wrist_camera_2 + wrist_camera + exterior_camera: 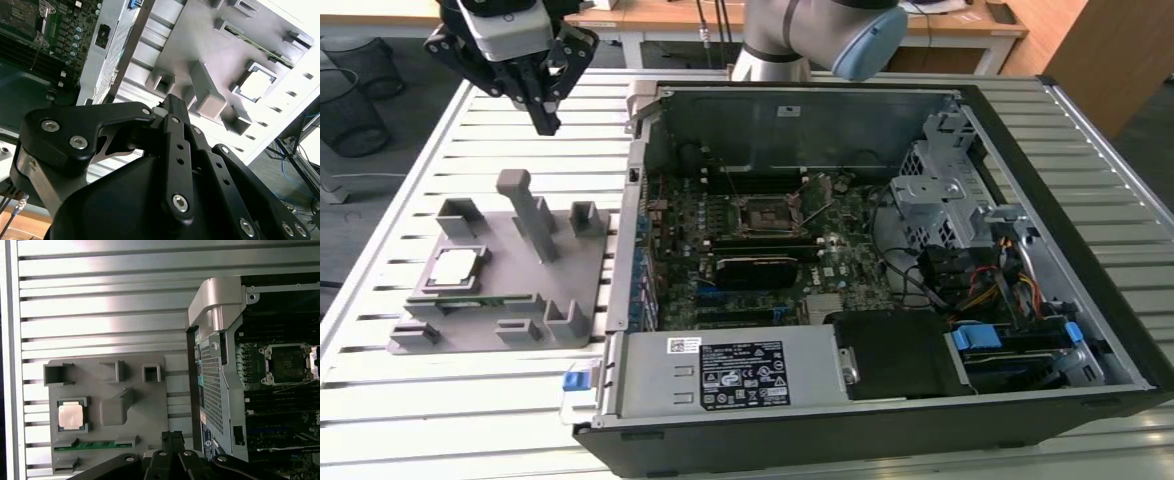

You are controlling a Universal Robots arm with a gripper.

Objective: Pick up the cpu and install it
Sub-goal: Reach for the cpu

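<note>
Single arm observed over a slatted metal table (494, 400). The gripper (544, 122) hangs above the table, raised clear of the grey plastic fixture (576, 292) and offset from it toward the far edge of the table in the exterior view. Its two black fingers are drawn together to a point with nothing between them; both wrist views show the same, the fingertips (172, 436) meeting with no load. The cpu (455, 268) lies flat, silver metal top upward, seated in a square pocket of the fixture at the fixture's side toward the exterior view's left. It also shows in the first wrist view (70, 416) and in the second wrist view (255, 84). It is well apart from the gripper and not in contact with it. A thin green memory stick (95, 444) lies in a slot of the fixture just beside the cpu pocket. An open computer case (854, 440) lies on the table to the exterior view's right of the fixture, its edge just beside the fixture. On the board inside, the dark square socket (767, 212) with metal rim shows a dark centre; it is well apart from the cpu. Task status: cpu not picked up, not installed
</note>
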